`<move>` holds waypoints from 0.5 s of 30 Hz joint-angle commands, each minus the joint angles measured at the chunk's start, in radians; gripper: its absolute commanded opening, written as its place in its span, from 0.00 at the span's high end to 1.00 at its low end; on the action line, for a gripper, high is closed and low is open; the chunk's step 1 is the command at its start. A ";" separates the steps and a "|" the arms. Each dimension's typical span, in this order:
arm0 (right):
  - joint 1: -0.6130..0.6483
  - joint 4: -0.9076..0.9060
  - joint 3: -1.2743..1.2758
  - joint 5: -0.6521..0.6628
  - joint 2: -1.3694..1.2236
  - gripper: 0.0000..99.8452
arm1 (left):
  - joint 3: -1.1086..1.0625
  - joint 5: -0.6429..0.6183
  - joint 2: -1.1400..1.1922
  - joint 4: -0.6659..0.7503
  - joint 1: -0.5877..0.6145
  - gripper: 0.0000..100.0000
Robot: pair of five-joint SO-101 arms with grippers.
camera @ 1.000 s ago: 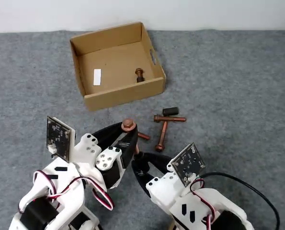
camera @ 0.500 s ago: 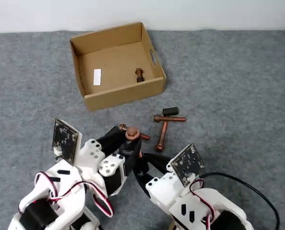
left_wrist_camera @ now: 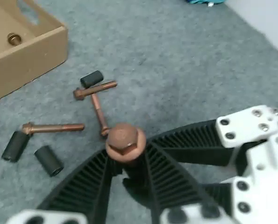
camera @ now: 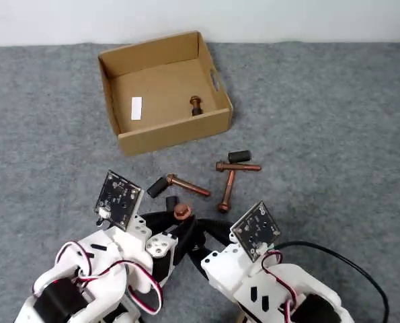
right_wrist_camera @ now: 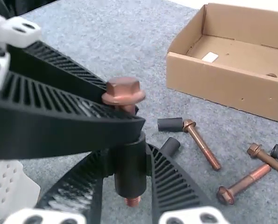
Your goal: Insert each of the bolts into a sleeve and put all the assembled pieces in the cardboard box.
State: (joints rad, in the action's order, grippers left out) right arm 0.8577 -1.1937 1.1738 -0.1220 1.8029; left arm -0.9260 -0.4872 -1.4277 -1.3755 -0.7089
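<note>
Grey felt-like mat (camera: 334,114) covering the table, evenly lit, with a plain white wall (camera: 253,20) bordering its far edge.

A grey felt-like mat (camera: 334,121) spreads wide, ending at a white wall (camera: 253,20) along the far edge.

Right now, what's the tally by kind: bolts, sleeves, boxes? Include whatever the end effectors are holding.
Bolts: 5 (3 loose bolts, held bolt, boxed bolt)
Sleeves: 5 (3 loose sleeves, held sleeve, boxed sleeve)
Cardboard box: 1
Total: 11
</note>
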 commanded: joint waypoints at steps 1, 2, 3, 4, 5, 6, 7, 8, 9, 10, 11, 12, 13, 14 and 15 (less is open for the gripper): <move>-0.004 0.035 -0.031 0.009 0.007 0.99 | -0.038 0.003 0.011 -0.069 0.002 0.83; -0.004 0.035 -0.031 0.009 0.007 0.99 | -0.038 0.003 0.011 -0.081 0.002 0.78; -0.004 0.035 -0.031 0.009 0.007 0.99 | -0.038 0.003 0.011 -0.094 0.002 0.74; -0.004 0.033 -0.031 0.009 0.007 0.99 | -0.038 0.003 0.011 -0.104 0.002 0.72; -0.004 0.031 -0.031 0.009 0.007 0.99 | -0.038 0.003 0.011 -0.115 0.003 0.70; -0.004 0.031 -0.031 0.009 0.007 0.99 | -0.036 0.003 0.011 -0.121 0.006 0.69; -0.008 0.031 -0.031 0.009 0.007 0.99 | -0.035 0.003 0.011 -0.123 0.008 0.69; -0.021 0.031 -0.031 0.009 0.007 0.99 | -0.028 0.003 0.011 -0.123 0.008 0.69; -0.035 0.031 -0.029 0.009 0.007 0.99 | -0.022 0.003 0.011 -0.123 0.008 0.69; -0.051 0.031 -0.029 0.009 0.007 0.99 | -0.010 0.003 0.011 -0.123 0.008 0.69; -0.065 0.030 -0.029 0.009 0.007 0.99 | 0.005 0.003 0.011 -0.120 0.008 0.69; -0.074 0.030 -0.029 0.009 0.007 0.99 | 0.021 0.003 0.011 -0.118 0.009 0.69; -0.079 0.028 -0.029 0.009 0.007 0.99 | 0.039 0.003 0.011 -0.117 0.009 0.69; -0.081 0.028 -0.029 0.009 0.007 0.99 | 0.056 0.003 0.011 -0.117 0.011 0.69; -0.084 0.028 -0.029 0.009 0.007 0.99 | 0.074 0.003 0.011 -0.117 0.021 0.69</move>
State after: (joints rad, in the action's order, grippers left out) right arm 0.8239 -1.1968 1.1722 -0.1189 1.8044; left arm -0.8984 -0.4887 -1.4293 -1.4538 -0.6935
